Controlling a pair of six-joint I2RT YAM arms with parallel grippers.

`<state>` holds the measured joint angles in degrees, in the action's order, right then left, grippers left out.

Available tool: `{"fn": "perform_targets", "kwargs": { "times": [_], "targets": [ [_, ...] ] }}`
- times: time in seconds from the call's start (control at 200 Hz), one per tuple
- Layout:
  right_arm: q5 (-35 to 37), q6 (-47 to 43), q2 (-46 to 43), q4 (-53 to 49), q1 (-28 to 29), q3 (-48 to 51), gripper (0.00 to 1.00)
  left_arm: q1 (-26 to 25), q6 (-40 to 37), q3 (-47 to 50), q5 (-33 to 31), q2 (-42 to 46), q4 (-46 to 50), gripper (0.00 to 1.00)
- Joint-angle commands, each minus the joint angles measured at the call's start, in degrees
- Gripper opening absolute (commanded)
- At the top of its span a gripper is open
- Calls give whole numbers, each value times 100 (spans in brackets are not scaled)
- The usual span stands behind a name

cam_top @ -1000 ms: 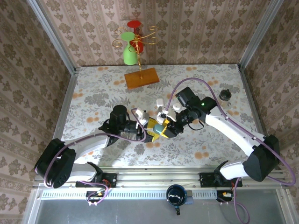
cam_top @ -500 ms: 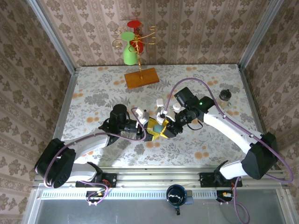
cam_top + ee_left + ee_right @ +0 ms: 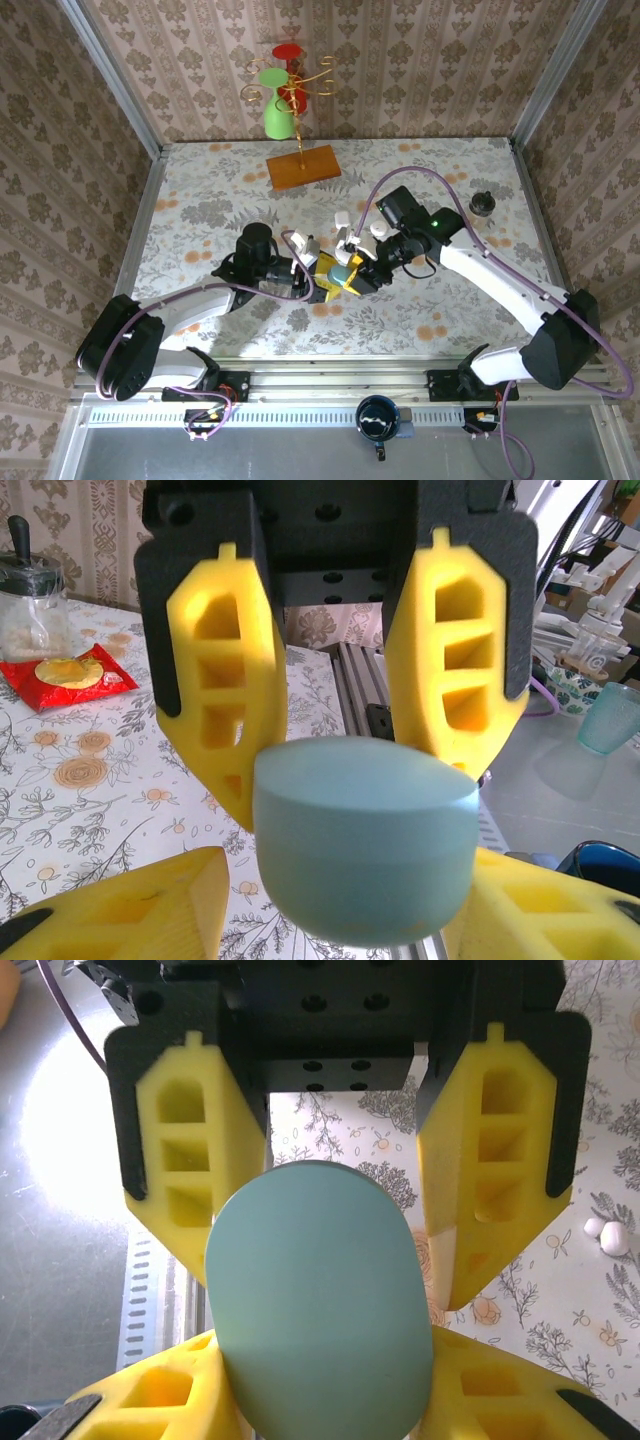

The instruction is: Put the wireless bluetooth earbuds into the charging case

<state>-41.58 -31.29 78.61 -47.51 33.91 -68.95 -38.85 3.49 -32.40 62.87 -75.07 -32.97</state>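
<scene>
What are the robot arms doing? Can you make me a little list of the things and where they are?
held thing: blue case, looks closed
who holds it: right gripper alone, left gripper still open around it
loose bits: two white earbuds lying on the table, apart from the case
back of table: wooden stand with green and red pieces on it
job so far: earbuds not yet in the case
</scene>
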Motion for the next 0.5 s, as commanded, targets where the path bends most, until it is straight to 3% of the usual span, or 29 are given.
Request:
{"fn": "perform_targets", "kwargs": {
  "times": [0.0,0.495],
  "targets": [
    [27,46,-72,53,19,47,17,42,34,-184,175,-69,-17,55],
    [27,54,225,52,26,10,16,44,65,-135,167,-24,-155,54]
  ]
}}
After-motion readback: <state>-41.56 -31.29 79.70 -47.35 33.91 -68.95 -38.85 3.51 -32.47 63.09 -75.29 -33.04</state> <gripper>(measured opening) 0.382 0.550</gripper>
